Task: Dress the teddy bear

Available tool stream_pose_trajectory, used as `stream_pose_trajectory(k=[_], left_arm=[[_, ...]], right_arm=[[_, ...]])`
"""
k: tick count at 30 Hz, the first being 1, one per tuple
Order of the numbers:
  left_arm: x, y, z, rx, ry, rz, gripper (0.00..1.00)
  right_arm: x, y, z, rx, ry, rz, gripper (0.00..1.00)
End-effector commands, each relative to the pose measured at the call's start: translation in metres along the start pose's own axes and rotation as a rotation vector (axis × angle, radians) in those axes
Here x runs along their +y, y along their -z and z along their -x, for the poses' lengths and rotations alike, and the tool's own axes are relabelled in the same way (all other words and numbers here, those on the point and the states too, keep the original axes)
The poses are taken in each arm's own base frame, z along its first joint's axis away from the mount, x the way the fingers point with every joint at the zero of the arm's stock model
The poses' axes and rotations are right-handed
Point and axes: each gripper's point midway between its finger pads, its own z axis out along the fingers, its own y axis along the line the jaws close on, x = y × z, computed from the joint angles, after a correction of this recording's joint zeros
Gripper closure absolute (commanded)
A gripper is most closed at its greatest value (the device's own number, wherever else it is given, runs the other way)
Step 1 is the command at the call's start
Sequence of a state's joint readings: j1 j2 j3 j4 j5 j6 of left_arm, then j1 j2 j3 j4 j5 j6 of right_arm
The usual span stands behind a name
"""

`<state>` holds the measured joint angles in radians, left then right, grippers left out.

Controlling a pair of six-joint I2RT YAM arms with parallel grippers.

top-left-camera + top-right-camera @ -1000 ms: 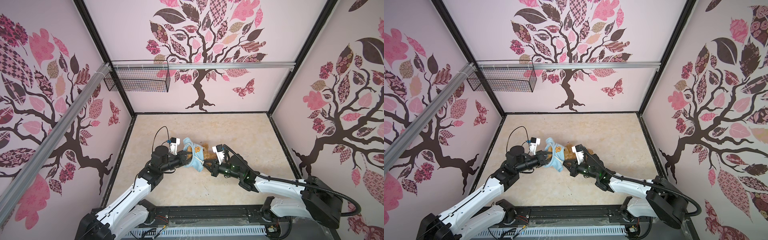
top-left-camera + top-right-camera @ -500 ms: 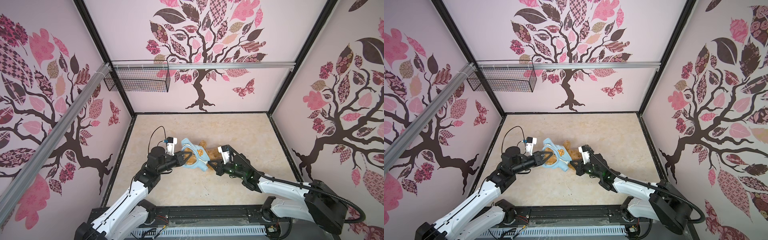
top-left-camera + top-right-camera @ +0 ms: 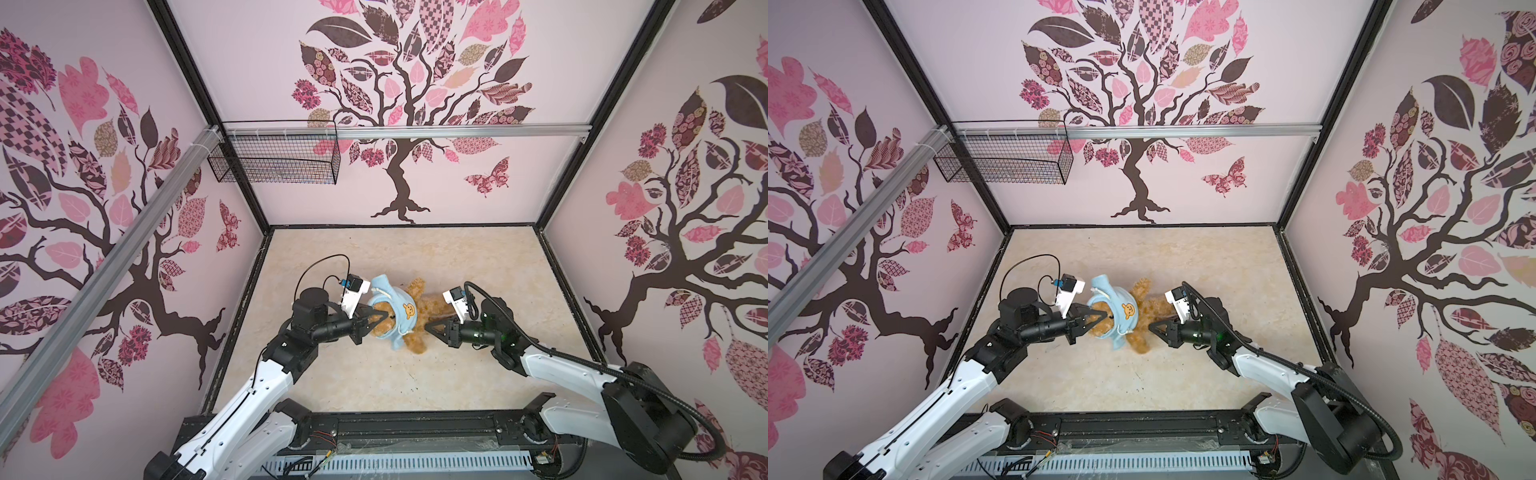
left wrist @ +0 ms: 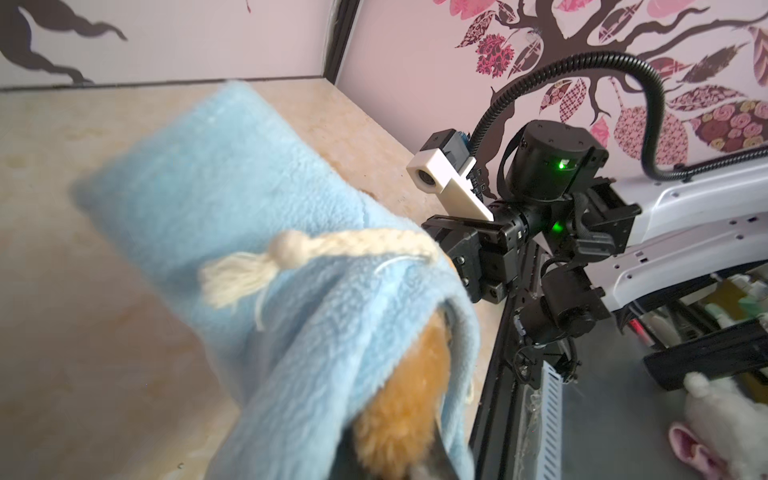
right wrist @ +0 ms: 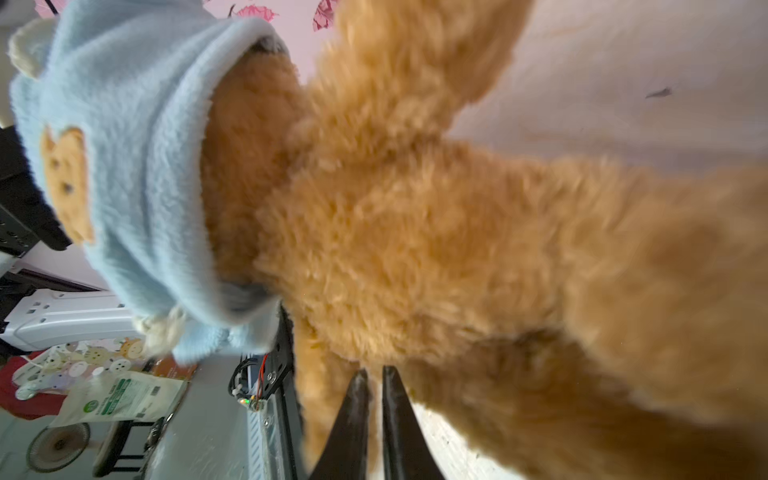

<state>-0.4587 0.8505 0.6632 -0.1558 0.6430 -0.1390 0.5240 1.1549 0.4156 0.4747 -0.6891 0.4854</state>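
Note:
The golden-brown teddy bear [image 3: 430, 309] [image 3: 1148, 311] is held up above the table [image 3: 374, 249] at its head end by my left gripper. A light blue shirt [image 3: 395, 307] [image 3: 1119, 307] with an orange bear-face emblem is bunched over its head end, leaving its body and limbs bare. My left gripper [image 3: 384, 318] [image 3: 1104, 318] is shut at the shirt's opening. In the left wrist view the shirt [image 4: 249, 208] and fur [image 4: 399, 395] hide the grip. My right gripper [image 3: 428, 327] [image 3: 1152, 326] [image 5: 374, 372] sits at the bear's lower leg. Its jaws stand a narrow gap apart, with only fur behind them.
A black wire basket [image 3: 274, 158] [image 3: 1005, 160] hangs on the back wall at the left, under an aluminium bar. Patterned walls close in three sides. The black arm-mount rail [image 3: 415, 424] runs along the front edge.
The right gripper's jaws, shut at the bear before, have parted a little. The shirt, pulled at its edge by the right gripper half a second ago, still sits bunched round the bear's head end.

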Motion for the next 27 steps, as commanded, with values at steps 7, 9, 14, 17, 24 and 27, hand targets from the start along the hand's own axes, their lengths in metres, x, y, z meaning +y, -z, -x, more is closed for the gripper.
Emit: stream_pose_trajectory(k=[7, 9, 14, 17, 24, 27], left_arm=[[-0.034, 0.006, 0.013, -0.037, -0.643, -0.084, 1.00], [-0.033, 0.002, 0.006, -0.024, -0.695, -0.082, 1.00], [-0.037, -0.002, 0.003, -0.040, -0.700, -0.103, 1.00], [-0.038, -0.004, -0.001, -0.029, -0.695, -0.113, 1.00], [-0.037, -0.006, -0.008, -0.001, -0.694, -0.124, 1.00], [-0.036, -0.008, -0.010, 0.013, -0.684, -0.129, 1.00]], right_arm=[[0.070, 0.037, 0.051, -0.045, 0.049, 0.126, 0.55], [0.079, 0.036, 0.059, -0.038, 0.004, 0.168, 0.54], [0.069, 0.022, 0.069, -0.014, -0.079, 0.147, 0.52], [0.063, 0.015, 0.070, -0.013, -0.095, 0.147, 0.52], [0.074, 0.008, 0.078, -0.015, -0.114, 0.231, 0.57], [0.076, 0.002, 0.076, -0.005, -0.113, 0.235, 0.58]])
